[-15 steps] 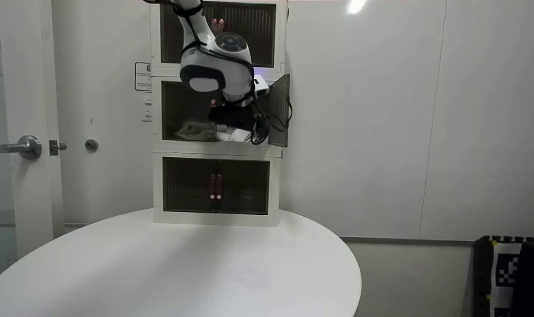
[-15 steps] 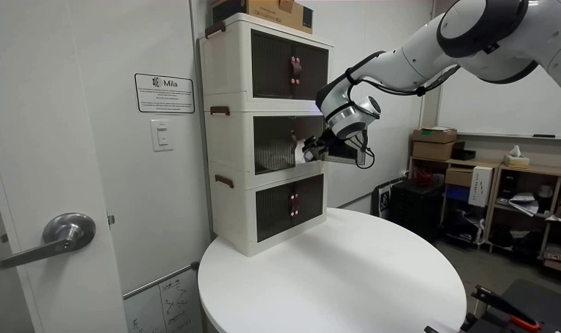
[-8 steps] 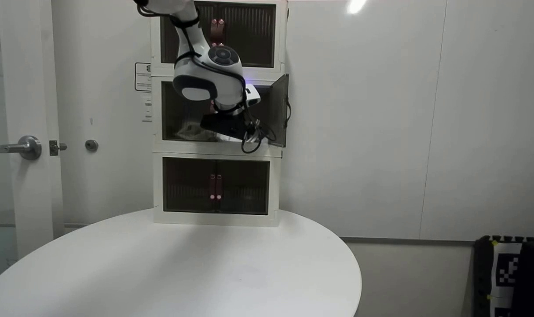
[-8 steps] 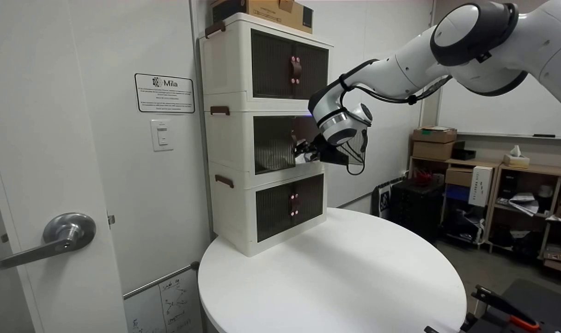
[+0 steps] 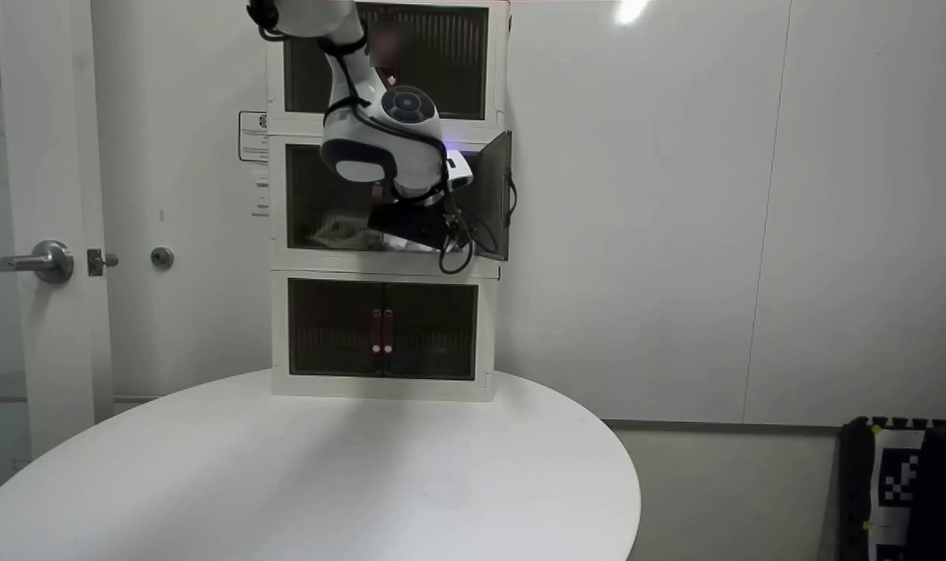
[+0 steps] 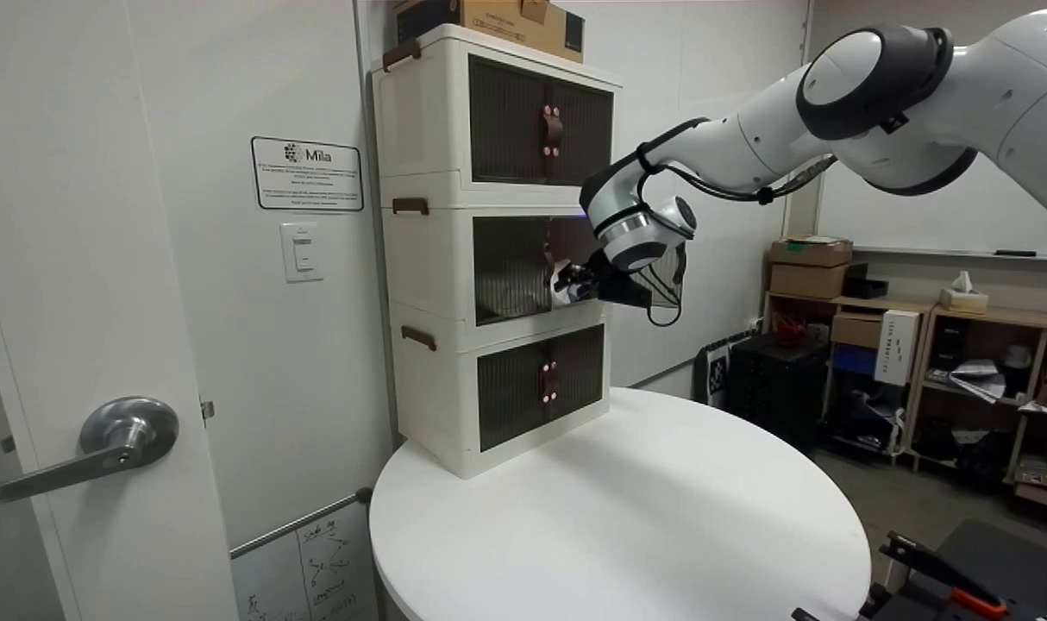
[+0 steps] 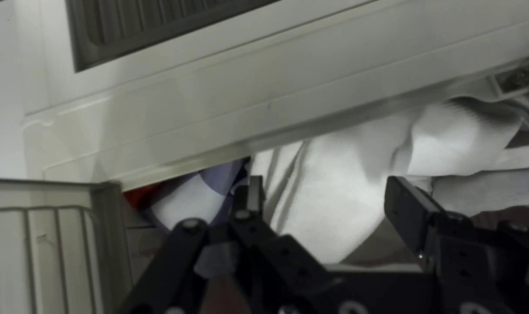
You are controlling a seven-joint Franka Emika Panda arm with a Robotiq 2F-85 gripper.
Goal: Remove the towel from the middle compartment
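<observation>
The white towel (image 7: 334,209) lies folded in the middle compartment (image 5: 329,259) of the cabinet. A white bit of it shows in both exterior views, under the gripper (image 5: 407,244) and beside the fingers (image 6: 560,295). My gripper (image 7: 323,190) is open in the wrist view, one finger on each side of the towel's white fold. Whether the fingers touch the cloth I cannot tell. In an exterior view the gripper (image 6: 568,280) reaches into the open right half of the compartment. The towel's far part is hidden by the compartment's edge in the wrist view.
The compartment's right door (image 5: 492,199) stands open close to the gripper; it shows in the wrist view (image 7: 42,257). The left door (image 6: 510,272) is shut. A white and purple item (image 7: 190,200) lies beside the towel. The round white table (image 6: 627,517) is below.
My arm has come down and further into the compartment over the last second. In an exterior view it swung left, then a little back right. The fingers stay open.
</observation>
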